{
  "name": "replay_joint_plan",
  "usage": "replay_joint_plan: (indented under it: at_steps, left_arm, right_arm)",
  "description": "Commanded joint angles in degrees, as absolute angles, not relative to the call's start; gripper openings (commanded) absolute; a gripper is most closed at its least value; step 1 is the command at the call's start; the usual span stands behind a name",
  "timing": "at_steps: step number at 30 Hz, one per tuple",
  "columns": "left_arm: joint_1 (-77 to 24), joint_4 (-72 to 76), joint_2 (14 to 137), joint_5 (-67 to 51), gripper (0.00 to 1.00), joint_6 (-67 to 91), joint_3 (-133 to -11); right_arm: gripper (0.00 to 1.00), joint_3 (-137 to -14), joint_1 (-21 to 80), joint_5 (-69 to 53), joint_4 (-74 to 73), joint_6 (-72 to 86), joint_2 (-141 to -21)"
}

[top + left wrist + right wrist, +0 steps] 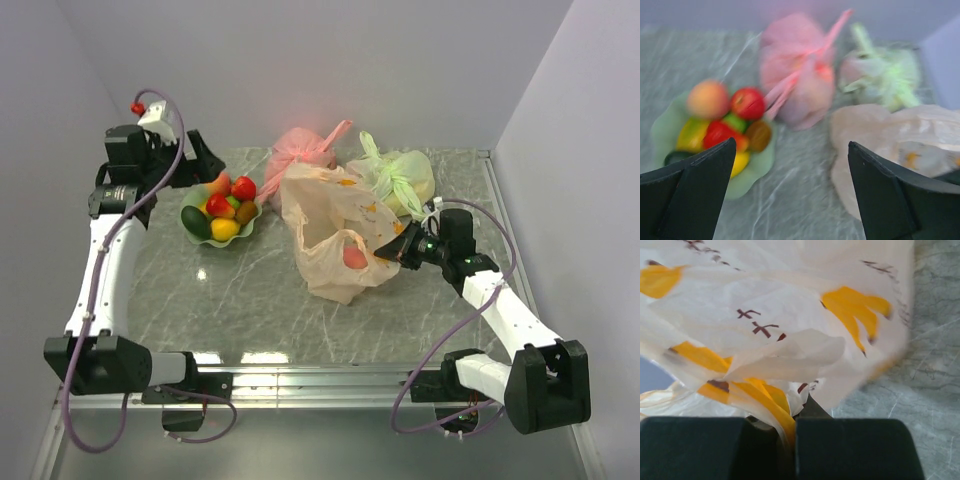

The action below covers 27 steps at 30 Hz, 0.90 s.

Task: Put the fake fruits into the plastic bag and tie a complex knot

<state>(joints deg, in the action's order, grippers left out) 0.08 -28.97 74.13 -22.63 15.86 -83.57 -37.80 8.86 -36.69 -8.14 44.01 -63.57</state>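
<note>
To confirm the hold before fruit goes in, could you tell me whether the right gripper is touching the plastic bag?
Touching: the right wrist view shows the right gripper shut on a fold of the plastic bag.

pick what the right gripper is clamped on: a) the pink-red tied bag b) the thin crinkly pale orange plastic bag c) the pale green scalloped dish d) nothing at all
b: in the right wrist view the right gripper is shut with a fold of the thin crinkly pale orange plastic bag pinched in it.
</note>
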Motion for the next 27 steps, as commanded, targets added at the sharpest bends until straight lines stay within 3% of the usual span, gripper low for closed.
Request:
replay_joint_plan:
  at_steps: [1, 5, 10, 13, 27]
  left_arm:
    - [2.5, -36.6, 75.8, -18.2, 0.99, 14.8, -79.4]
    - [2.5, -38.6, 76.5, -2.5, 0.98, 13.8, -76.7]
    - [3.0, -38.4, 80.2, 6.3, 0.95, 13.2, -74.7]
    - [3.0, -37.0, 83.6, 8.6, 0.9, 13.5, -74.6]
    - [3.1, -34.8, 97.7, 9.9, 0.89, 14.2, -80.5]
  right_arm:
    - [0.0, -37.9, 9.1, -35.9, -6.7, 43.3, -62.3]
    - [0.0, -38.2, 9.2, -35.9, -7.1, 42.5, -62.0]
    - [0.0, -37.8, 9.3, -35.6, -6.9, 42.2, -61.4]
    - [0.0, -38.1, 9.4, -35.6, -7.3, 41.9, -61.1]
    - [0.0, -38.2, 9.3, -35.3, -7.4, 41.4, -60.6]
